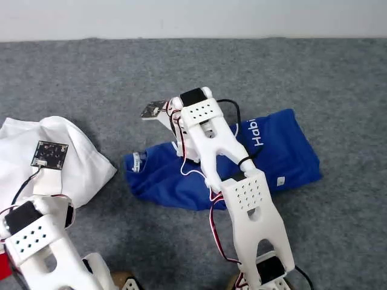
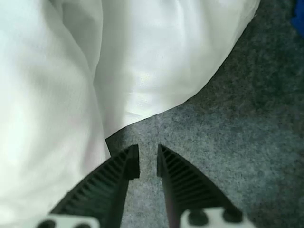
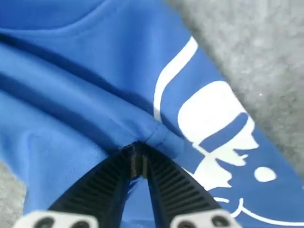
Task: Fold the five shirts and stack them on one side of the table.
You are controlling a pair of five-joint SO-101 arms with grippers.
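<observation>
A crumpled white shirt [image 1: 78, 160] lies at the left of the grey carpeted table [image 1: 302, 78]. A blue shirt [image 1: 284, 151] with white print lies in the middle, partly folded. My right gripper [image 3: 138, 164] is shut on a pinched ridge of the blue shirt [image 3: 71, 95], beside its white print [image 3: 213, 123]. The right arm [image 1: 208, 130] stretches over the blue shirt's middle and hides part of it. My left gripper [image 2: 148, 164] hovers over bare carpet [image 2: 228, 133] just off the white shirt's [image 2: 142, 61] edge. Its fingers are a narrow gap apart and hold nothing.
Bare carpet stretches along the far side and to the right of the blue shirt. A pale wall [image 1: 193, 18] bounds the table's far edge. A small red object [image 1: 3, 266] shows at the left edge near the left arm's base.
</observation>
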